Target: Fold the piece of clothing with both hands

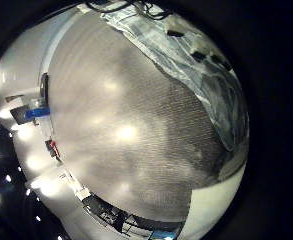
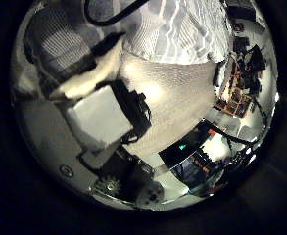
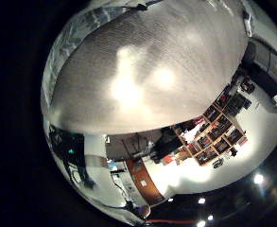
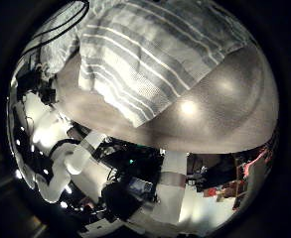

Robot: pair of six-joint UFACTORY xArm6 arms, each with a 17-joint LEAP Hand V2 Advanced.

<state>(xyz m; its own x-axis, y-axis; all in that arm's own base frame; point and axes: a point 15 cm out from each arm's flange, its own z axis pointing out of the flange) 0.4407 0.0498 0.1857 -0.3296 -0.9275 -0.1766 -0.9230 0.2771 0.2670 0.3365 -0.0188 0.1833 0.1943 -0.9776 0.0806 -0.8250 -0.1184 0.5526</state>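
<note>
A striped piece of clothing (image 4: 155,55) lies spread on the table, close under the right palm and filling much of the right thumb side view. Its edge also shows at the rim of the table in the right little finger side view (image 3: 67,47). From the left palm the same cloth (image 2: 177,34) shows close by, with rumpled folds (image 1: 201,70) beside bare table. The left hand (image 2: 99,108) hovers over the table with its fingers closed on the cloth. Only white body parts of the right hand (image 4: 75,159) show, apart from the cloth.
The table top (image 1: 126,130) is a wide woven-looking surface under both palms. Shelves with clutter (image 3: 218,128) stand beyond one table edge, and more equipment (image 2: 236,78) lies past another.
</note>
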